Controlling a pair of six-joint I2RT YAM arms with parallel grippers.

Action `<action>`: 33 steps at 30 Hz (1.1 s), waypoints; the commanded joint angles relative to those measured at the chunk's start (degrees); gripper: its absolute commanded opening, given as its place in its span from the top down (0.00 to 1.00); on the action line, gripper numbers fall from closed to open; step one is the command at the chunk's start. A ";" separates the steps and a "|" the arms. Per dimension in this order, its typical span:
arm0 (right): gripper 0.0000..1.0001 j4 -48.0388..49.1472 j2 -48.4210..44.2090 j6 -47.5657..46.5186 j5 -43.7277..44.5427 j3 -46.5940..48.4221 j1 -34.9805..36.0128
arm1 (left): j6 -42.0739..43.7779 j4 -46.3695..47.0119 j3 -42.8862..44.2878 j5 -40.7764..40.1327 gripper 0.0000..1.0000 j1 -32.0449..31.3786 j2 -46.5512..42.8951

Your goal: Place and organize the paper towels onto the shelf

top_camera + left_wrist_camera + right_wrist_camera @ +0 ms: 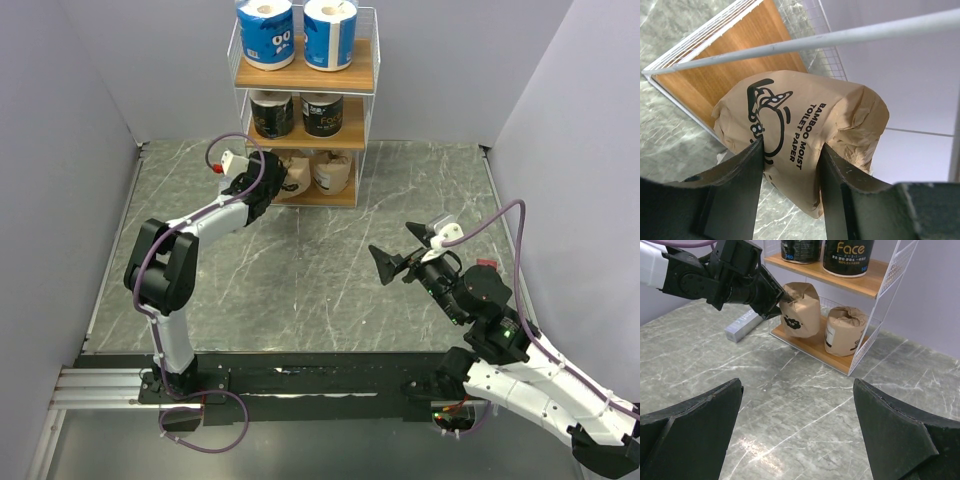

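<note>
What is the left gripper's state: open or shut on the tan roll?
Shut on it. Fingers of the left gripper squeeze the tan roll from both sides, by the shelf.

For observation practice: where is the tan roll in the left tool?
Right wrist view: the tan roll is at the shelf, bottom tier, left end, beside the other tan roll.

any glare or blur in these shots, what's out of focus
top external: even soft light, only faint shadows on the table, everything sharp; left wrist: print on the tan roll is crisp, while the left gripper clamping it is dark and soft up close; right wrist: small glare patch on the marble near the open right gripper, which shows as near-black silhouettes
</note>
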 commanded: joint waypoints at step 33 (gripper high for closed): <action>0.01 -0.68 -2.35 0.35 1.46 -0.30 0.36 | 33.46 9.11 -12.30 -5.95 0.31 -2.58 -13.45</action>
